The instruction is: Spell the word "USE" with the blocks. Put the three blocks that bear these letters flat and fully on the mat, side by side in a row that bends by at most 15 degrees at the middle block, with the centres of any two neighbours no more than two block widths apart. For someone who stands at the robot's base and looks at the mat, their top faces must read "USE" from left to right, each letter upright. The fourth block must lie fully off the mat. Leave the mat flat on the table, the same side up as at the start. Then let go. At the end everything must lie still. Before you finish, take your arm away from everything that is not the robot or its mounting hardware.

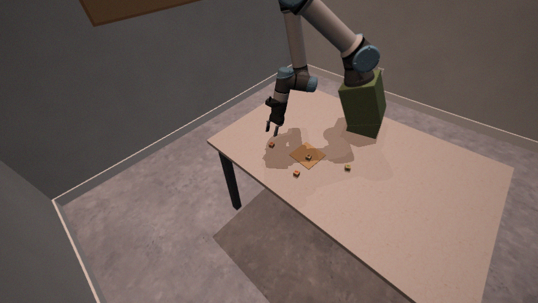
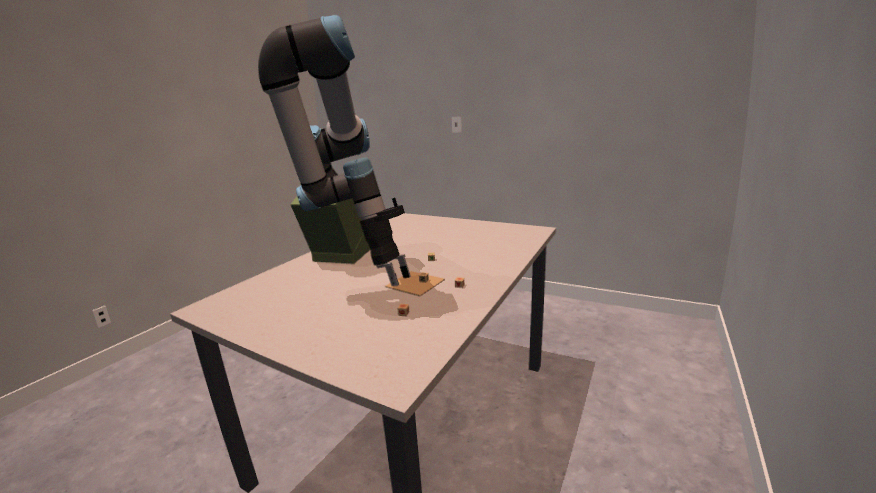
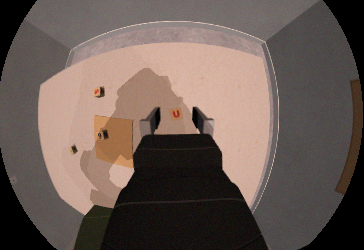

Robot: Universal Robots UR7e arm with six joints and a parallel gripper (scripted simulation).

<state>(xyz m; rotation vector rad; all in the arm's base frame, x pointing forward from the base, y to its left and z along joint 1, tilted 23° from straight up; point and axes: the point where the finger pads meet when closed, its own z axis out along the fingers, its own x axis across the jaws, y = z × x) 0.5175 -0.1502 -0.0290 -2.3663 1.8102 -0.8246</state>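
The orange-brown mat lies flat on the table with one tan block on it. Three blocks lie off the mat: an orange one near the table's left edge, an orange one in front of the mat, and an olive one to the right. My gripper is open and empty, hanging above the left orange block. In the wrist view that block shows between my fingers, well below them. The letter on that block is a U.
The arm's green base pedestal stands behind the mat. The table's left edge runs close to the left orange block. In the exterior view the mat and that block lie near the table's middle.
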